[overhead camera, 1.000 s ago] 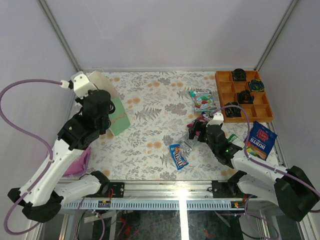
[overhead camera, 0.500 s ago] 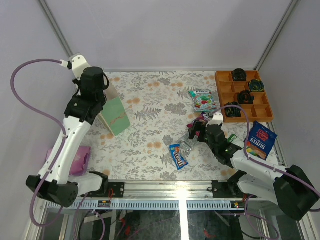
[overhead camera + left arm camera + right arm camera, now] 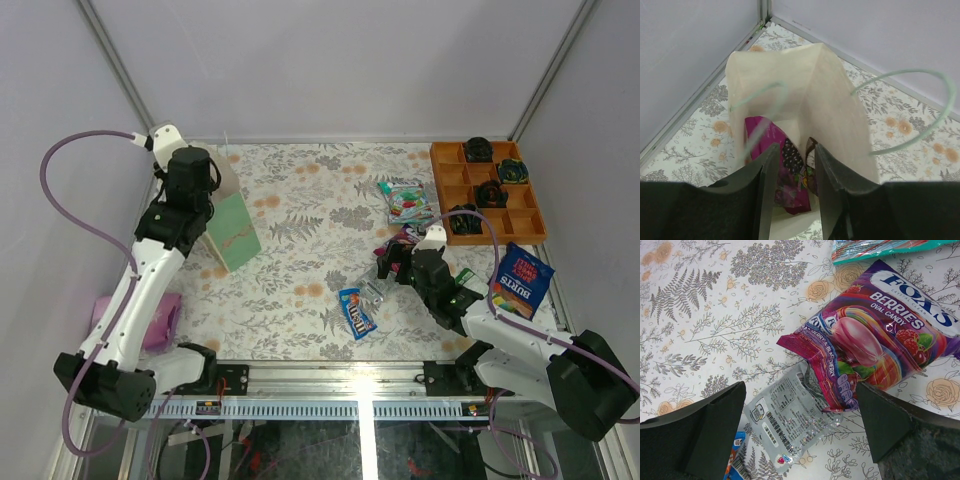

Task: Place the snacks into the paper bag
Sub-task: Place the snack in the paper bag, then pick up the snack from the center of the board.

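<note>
The paper bag [image 3: 232, 226] stands upright at the back left, cream with mint sides. My left gripper [image 3: 200, 220] hangs over its open mouth [image 3: 805, 85], open and empty. Inside the bag lie a magenta packet [image 3: 790, 172] and a dark bar [image 3: 812, 150]. My right gripper [image 3: 386, 264] is wide open just above a silver wrapper [image 3: 790, 420] and a magenta FOX'S bag [image 3: 875, 350]. A blue candy packet [image 3: 357, 312] lies near the front. A clear green-red sweets bag [image 3: 406, 198] lies further back. A blue BURTS bag [image 3: 522, 280] lies at the right.
An orange compartment tray [image 3: 527, 226] with dark round objects sits at the back right. A flat pink item [image 3: 155, 320] lies at the left edge by the left arm. Walls close the cell at the back and on both sides.
My left arm has lowered and swung back from leaning over the bag's front to standing above its mouth. The right arm and the packets have not moved.
</note>
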{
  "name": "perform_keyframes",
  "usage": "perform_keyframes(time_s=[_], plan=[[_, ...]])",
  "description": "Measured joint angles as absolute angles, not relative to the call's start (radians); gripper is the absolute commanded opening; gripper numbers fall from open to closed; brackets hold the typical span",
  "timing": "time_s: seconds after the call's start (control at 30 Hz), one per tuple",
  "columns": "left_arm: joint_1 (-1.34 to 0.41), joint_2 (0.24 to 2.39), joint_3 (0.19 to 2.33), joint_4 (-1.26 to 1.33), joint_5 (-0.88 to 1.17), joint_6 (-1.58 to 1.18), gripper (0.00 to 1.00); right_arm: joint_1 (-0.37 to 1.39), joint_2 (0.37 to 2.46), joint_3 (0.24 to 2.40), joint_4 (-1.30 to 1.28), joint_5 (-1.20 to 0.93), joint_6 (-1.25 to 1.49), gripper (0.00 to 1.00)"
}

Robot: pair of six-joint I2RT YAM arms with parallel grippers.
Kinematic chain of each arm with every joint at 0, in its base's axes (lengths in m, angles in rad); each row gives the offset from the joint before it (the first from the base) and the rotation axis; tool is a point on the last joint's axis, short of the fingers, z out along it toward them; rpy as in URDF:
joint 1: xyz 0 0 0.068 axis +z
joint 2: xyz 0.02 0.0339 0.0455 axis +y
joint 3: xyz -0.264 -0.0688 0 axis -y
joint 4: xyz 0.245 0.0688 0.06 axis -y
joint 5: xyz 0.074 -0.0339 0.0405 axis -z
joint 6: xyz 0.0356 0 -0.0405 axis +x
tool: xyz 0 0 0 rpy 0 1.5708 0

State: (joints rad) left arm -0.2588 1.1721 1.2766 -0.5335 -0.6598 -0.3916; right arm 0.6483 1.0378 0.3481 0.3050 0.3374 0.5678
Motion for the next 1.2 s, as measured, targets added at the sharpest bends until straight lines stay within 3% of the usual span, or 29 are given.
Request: perform_keyframes(time_s=[0.3,0.53,0.83,1.2], plan=[[-0.288,1.091,1.276,-0.535,-0.584,-0.445,0.42,0.648,1.038,0.348,0.305,0.337,0.568,0.99],[-0.550,0.995,1.233,-0.531,-0.607,-0.524,0.46,0.648,1.042,0.348,0.305,0.338,0.568,0.99],[-0.821,1.003,0.949,-0.492,-0.625,-0.722,0.54,0.648,1.045,0.348,0.305,0.339,0.567,0.99],[-1.045,1.045,0.596,-0.194,-0.570,-0.950,0.61,0.648,1.054,0.348,0.305,0.339,0.568,0.99]])
